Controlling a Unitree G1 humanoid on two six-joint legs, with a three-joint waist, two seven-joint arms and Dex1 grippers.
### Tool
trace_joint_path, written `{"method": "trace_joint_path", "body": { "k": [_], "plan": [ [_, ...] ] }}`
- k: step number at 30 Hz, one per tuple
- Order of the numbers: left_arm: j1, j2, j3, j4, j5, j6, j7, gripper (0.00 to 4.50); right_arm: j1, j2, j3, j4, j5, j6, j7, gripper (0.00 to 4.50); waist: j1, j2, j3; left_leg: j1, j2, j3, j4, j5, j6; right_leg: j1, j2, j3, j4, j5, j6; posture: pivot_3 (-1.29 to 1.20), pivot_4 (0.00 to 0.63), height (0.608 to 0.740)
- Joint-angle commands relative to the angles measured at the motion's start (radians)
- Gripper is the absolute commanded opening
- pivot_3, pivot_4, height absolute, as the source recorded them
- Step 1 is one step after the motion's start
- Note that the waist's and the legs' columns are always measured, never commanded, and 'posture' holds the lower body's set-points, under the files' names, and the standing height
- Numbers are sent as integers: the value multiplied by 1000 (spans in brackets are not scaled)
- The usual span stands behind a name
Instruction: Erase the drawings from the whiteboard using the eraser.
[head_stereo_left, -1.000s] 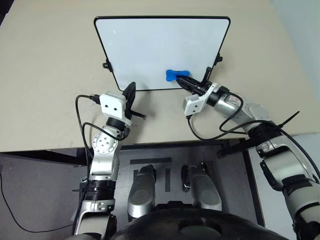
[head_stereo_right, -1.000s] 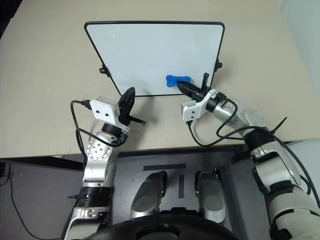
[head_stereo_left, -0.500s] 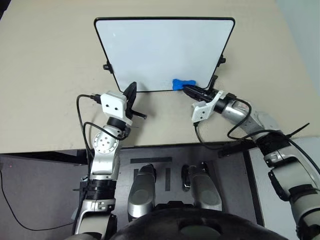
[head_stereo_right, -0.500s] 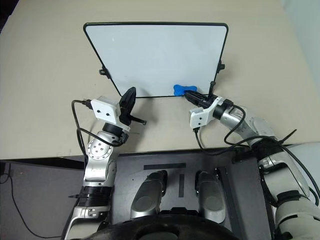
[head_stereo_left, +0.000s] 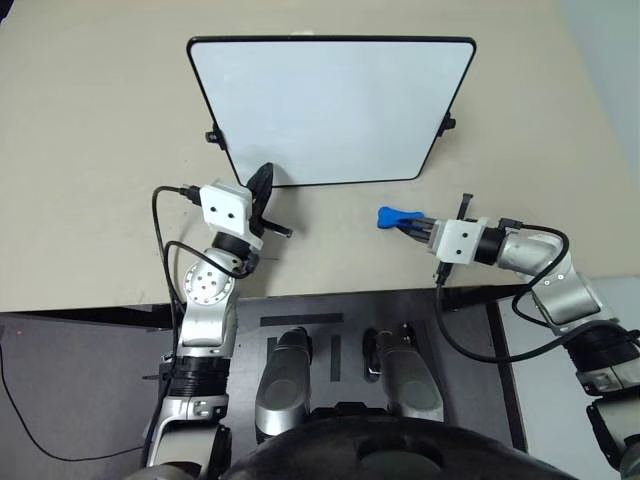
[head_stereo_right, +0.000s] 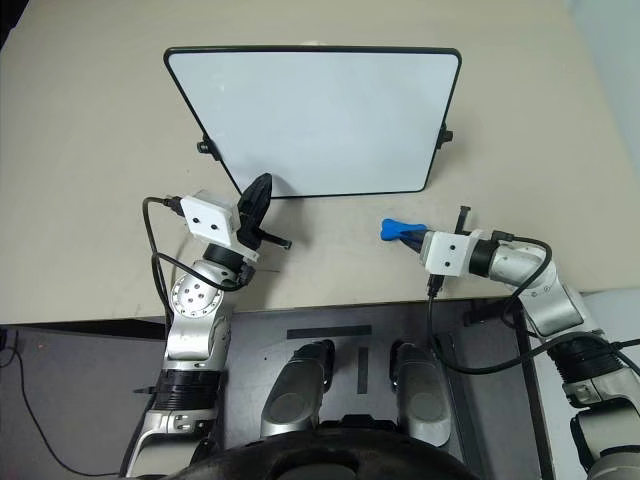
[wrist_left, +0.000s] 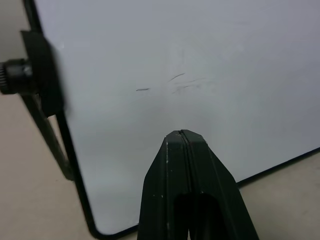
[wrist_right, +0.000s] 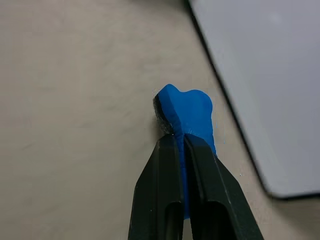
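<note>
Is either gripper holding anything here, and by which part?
The right gripper pinches the blue eraser around its middle; the left gripper holds nothing.

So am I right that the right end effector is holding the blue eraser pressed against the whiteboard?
Not quite. The right end effector is holding the blue eraser, but over the bare table, apart from the whiteboard and nearer than its bottom edge. The left eye view shows the gap.
</note>
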Motion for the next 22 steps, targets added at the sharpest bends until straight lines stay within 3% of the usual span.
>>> {"method": "trace_joint_path", "body": {
  "k": [1,13,22],
  "plan": [
    [-12,12,10,-10,-10,-12,-13,0,-15,29,-32,-26,27,30,21,569,-1,0,0,0,0,0,0,2,1,0,0,0,1,0,0,0,150,740],
    [9,42,30,-50,-16,8,-12,0,5,75,-108,-85,84,85,43,4454,-1,0,0,8,-2,-1,4,10,5,5,0,3,11,0,-1,0,150,740],
    [13,84,31,-86,-35,58,-52,0,83,115,-202,-216,167,203,11,4486,-1,0,0,8,-3,-1,1,9,4,5,1,4,11,-4,1,0,150,740]
  ]
}}
